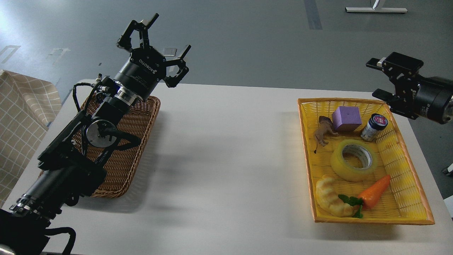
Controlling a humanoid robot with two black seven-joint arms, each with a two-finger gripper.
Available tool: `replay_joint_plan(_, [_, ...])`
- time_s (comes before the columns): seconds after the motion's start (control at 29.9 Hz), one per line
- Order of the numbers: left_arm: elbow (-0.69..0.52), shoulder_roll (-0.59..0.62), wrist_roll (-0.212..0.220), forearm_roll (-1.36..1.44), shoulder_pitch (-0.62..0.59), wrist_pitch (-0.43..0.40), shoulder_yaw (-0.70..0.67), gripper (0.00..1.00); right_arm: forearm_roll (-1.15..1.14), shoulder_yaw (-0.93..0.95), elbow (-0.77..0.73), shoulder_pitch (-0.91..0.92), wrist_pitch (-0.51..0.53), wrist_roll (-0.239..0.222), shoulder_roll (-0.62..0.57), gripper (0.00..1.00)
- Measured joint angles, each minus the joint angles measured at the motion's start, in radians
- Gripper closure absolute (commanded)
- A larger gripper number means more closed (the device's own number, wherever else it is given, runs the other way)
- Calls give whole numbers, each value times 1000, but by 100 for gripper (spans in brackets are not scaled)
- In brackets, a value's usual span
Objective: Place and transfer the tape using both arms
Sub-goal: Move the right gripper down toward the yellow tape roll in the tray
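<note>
On our right, tape (352,160) flat in yellow basket (407,209) | right claw (380,79) wide, empty; left claw (155,46) wide | risk: we may snag the crowding carrot (376,191).

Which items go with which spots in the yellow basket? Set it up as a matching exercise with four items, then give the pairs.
Items:
1. tape
2. purple block
3. croissant toy
4. small jar

Places in the yellow basket:
A. near left corner, beside the carrot
B. far right, next to the purple block
C. middle of the basket, lying flat
D. far end, right of the toy animal

Pairs: 1-C, 2-D, 3-A, 4-B
</note>
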Motion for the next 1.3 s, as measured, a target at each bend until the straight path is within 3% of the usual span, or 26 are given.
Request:
replay_joint_plan(0.33, [0, -1, 0, 0, 3, 0, -6, 2, -228, -49, 40, -4, 0, -2, -91, 1])
replay_joint_plan(0.57, [0, 0, 0, 0, 3, 0, -9, 2, -528, -124, 75, 2, 0, 6, -97, 2])
replay_joint_plan(0.9, [-3, 4, 0, 0, -1, 0, -14, 2, -733, -263, 116, 9, 0, 6, -97, 4])
replay_joint_plan(1.3, [-3, 2, -1, -2, 2, 0, -15, 2, -783, -368, 110, -4, 0, -55, -99, 8])
